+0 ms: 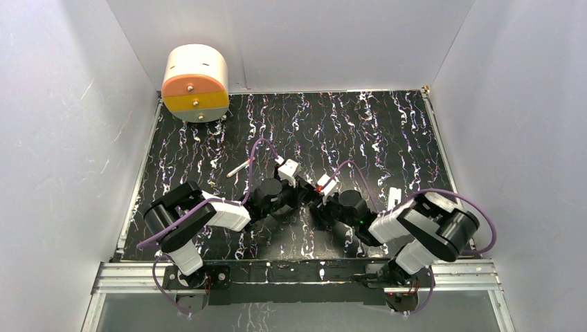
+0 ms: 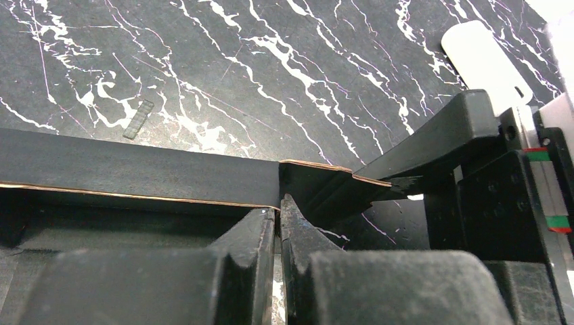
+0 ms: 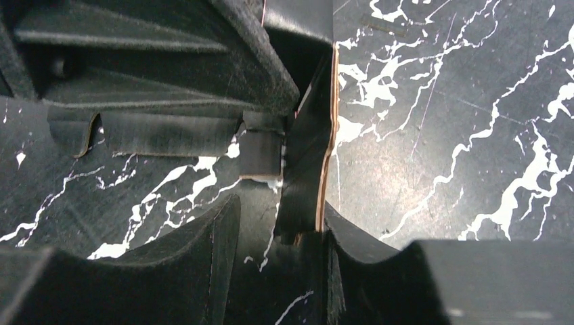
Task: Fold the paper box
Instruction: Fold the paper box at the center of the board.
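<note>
The paper box [image 2: 135, 172] sits near the middle of the table [image 1: 387, 131] in the overhead view, low between the two arms where their tips meet. It is hard to pick out there against the dark marbled top. The fold looks partly done. In the left wrist view one long side wall stands upright across the left half of the frame, its brown cut edge showing. In the right wrist view another panel stands on edge at centre frame, while notched flaps at left of centre seem to lie flat. No closed box shape shows anywhere, so raising the other walls and tucking in the flaps appears to be left to do. The left fingers [image 2: 257, 233] are pressed together on the lower edge of the upright wall, just where it meets the corner, and hold it. The right fingers [image 3: 203, 257] stand apart with a clear gap. The upright panel rises between them, close against the right-hand one, unclamped.
</note>
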{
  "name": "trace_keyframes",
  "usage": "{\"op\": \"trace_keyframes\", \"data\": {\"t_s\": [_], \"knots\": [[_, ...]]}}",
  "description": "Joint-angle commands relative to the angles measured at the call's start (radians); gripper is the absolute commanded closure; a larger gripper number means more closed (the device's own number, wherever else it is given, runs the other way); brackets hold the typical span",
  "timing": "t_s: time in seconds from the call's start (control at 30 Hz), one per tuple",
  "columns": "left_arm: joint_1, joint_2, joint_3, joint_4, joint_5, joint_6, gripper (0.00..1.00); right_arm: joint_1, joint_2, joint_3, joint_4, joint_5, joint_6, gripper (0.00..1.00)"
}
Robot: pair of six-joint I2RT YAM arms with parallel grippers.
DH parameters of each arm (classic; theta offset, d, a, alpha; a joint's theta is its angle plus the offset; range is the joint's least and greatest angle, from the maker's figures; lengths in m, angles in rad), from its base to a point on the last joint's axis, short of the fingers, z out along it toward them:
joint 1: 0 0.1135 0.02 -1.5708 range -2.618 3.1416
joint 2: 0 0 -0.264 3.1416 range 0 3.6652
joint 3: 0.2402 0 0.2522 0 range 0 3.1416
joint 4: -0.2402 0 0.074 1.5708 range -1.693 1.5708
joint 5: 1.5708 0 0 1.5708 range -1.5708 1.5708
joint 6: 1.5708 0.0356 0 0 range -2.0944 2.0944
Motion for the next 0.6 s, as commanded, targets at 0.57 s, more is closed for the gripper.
{"op": "trace_keyframes", "data": {"t_s": [0.57], "knots": [[0.005, 0.01, -0.008, -0.051, 0.024, -0.033, 1.0, 0.001, 0.21, 0.053, 0.464, 0.073, -0.005, 0.65]]}}
